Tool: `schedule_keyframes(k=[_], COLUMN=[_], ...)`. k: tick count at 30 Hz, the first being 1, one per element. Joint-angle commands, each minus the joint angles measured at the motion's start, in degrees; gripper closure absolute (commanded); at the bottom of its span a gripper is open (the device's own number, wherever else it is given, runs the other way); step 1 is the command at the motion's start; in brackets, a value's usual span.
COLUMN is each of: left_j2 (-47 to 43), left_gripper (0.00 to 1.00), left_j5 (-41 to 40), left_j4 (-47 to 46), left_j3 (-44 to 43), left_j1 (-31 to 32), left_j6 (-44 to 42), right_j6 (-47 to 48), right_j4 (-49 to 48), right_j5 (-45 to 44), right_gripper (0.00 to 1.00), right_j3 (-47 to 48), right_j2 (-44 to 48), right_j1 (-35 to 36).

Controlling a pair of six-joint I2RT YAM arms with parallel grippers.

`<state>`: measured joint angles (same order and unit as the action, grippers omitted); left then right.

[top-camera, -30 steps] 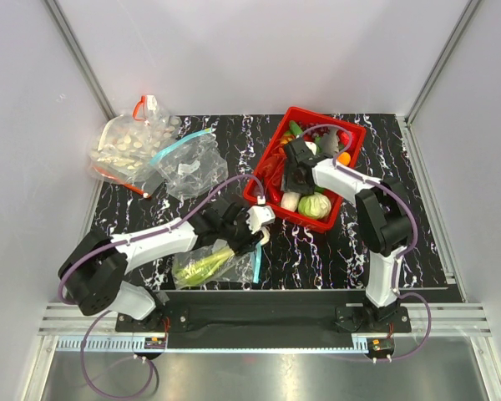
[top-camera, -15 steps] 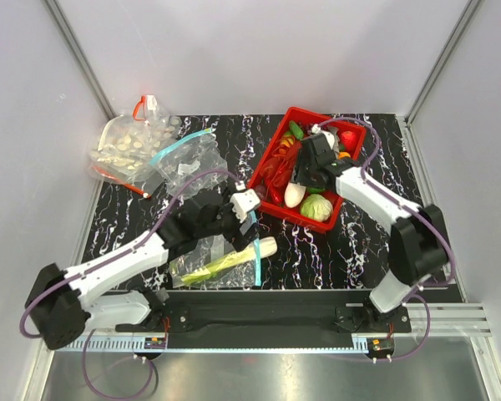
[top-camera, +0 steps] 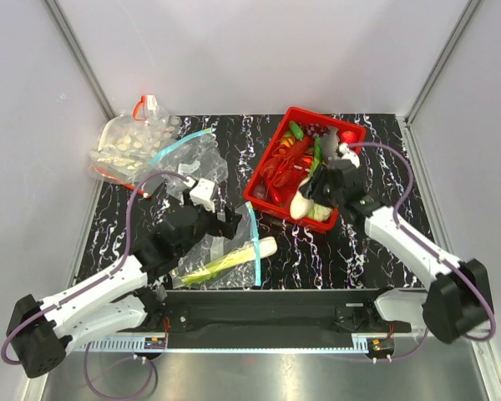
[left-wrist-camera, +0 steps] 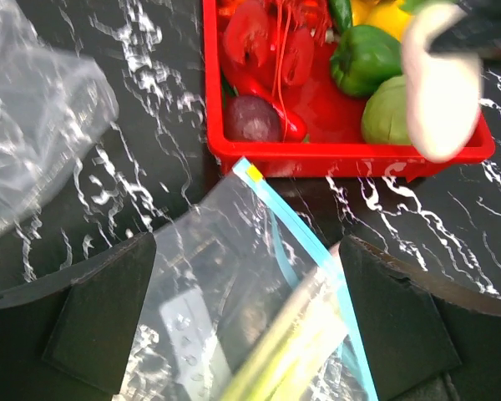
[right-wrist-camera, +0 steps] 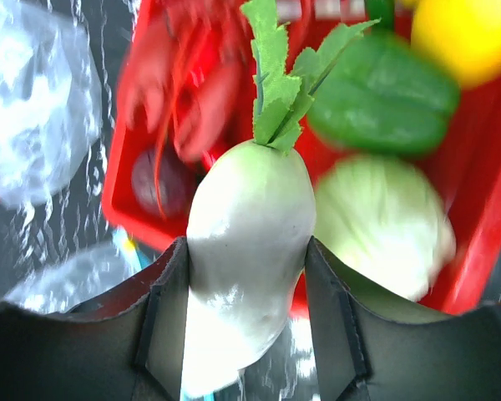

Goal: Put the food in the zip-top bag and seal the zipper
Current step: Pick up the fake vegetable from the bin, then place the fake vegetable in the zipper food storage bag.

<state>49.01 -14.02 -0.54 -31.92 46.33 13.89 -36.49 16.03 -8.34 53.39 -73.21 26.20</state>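
Note:
The zip-top bag (top-camera: pixel 202 266) lies flat near the front edge, its teal zipper (top-camera: pixel 255 242) along the right side. A leek (top-camera: pixel 263 247) lies in the bag's mouth, with its white end sticking out. My left gripper (top-camera: pixel 228 224) hovers open just above and left of the mouth. In the left wrist view the bag (left-wrist-camera: pixel 209 284), the zipper (left-wrist-camera: pixel 305 251) and the leek (left-wrist-camera: pixel 296 351) sit between its spread fingers (left-wrist-camera: pixel 108 313). My right gripper (right-wrist-camera: pixel 246 334) is shut on a white radish (right-wrist-camera: pixel 246 225) with green leaves, held over the basket's near rim (top-camera: pixel 299 205).
The red basket (top-camera: pixel 271 205) holds a pale green cabbage (right-wrist-camera: pixel 384 225), a green pepper (right-wrist-camera: pixel 384 92), red toy produce and a purple piece (left-wrist-camera: pixel 252 117). A second clear bag (top-camera: pixel 188 165) and a red-zippered bag (top-camera: pixel 127 146) lie at the back left.
My left gripper opened, let go of the leek at the bag's mouth and drew back left. My right gripper lifted the radish from the basket toward the near rim.

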Motion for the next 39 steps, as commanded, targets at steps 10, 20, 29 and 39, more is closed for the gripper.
schedule_keyframes(k=[10,20,29,39], left_j2=[17.77,38.25,47.92,42.31], left_gripper=[0.19,0.35,0.5,1.0], left_j5=[-4.08,-8.13,-11.47,-9.71], left_j4=[13.88,30.94,34.37,32.79], left_j3=[-17.01,-32.5,-37.42,-35.4], left_j1=[6.23,11.07,10.36,9.22], left_j6=[11.86,15.64,15.73,13.27], right_j6=[-8.77,-11.67,-13.08,-18.7], right_j4=[-0.92,-0.39,-0.3,-3.11], right_j5=[-5.54,-9.94,-12.05,-18.55], right_gripper=[0.85,0.86,0.87,0.94], right_j3=[-10.85,-14.71,-16.82,-18.93], right_j2=[15.64,19.42,21.97,18.81], right_j1=[7.73,8.7,10.01,17.83])
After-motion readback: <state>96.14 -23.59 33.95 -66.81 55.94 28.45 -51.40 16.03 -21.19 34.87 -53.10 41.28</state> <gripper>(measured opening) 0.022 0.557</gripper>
